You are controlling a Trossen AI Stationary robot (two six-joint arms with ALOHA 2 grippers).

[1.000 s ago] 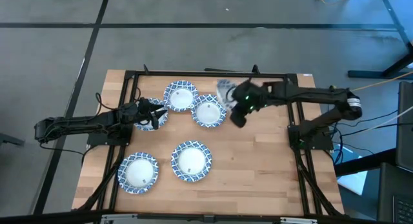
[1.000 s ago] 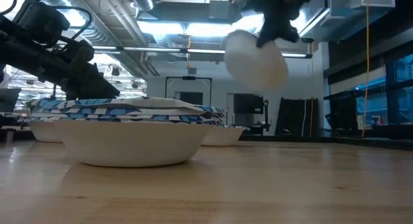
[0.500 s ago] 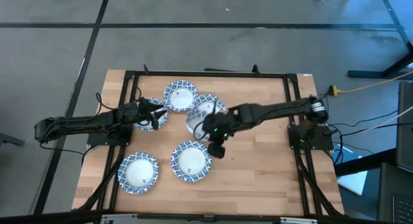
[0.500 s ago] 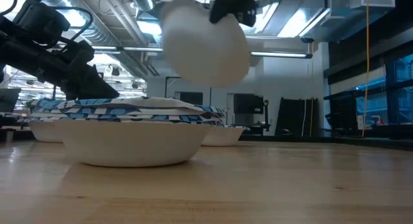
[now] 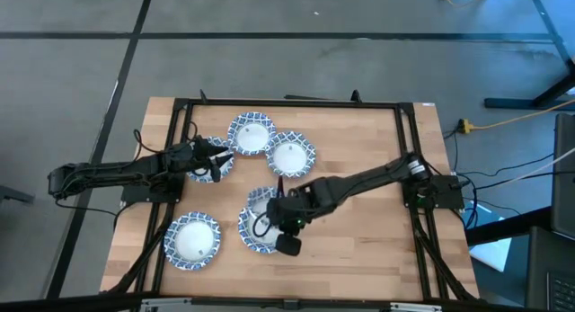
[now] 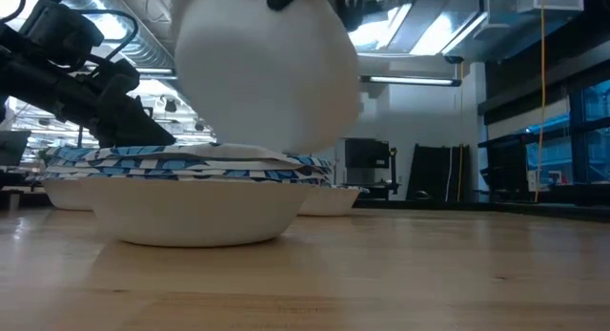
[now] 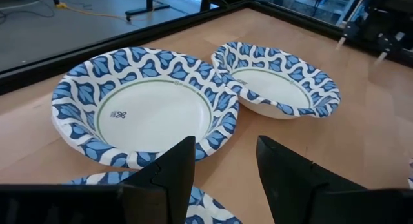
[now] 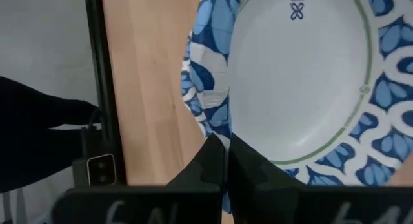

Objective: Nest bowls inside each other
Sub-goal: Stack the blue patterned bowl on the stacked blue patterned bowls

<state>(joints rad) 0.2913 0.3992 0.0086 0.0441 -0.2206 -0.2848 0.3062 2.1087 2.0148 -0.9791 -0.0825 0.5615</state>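
Note:
Five patterned bowls rest on their bases on the table in the high view: two at the far middle (image 5: pixel 252 132) (image 5: pixel 291 155), one under my left gripper (image 5: pixel 205 165), one near left (image 5: pixel 193 240), one near middle (image 5: pixel 260 236). My right gripper (image 5: pixel 277 215) is shut on a sixth bowl (image 5: pixel 261 201) held over the near-middle bowl. In the low view the held bowl's white underside (image 6: pixel 262 69) hangs just above the near-middle bowl (image 6: pixel 191 193). My left gripper (image 7: pixel 226 153) is open and hovers over the left bowl's rim, touching nothing. My right gripper pinches the held bowl by its patterned rim (image 8: pixel 205 117) between the two shut fingers (image 8: pixel 216 162). The bowl (image 8: pixel 297 75) is lifted clear and steeply tilted, its white underside turned toward the table's near edge. It hangs over the near-middle bowl.
Black frame rails (image 5: pixel 287 103) run along the table's far, left and right sides, with the arm bases at mid left and mid right (image 5: pixel 431 191). Bare wood (image 5: pixel 359 240) lies on the table's right half.
My right gripper has swung from the far right of the table toward the near left and come down, carrying the bowl from beside the far-middle bowls to just above the near-middle bowl. The bowl has stayed tilted in the shut fingers.

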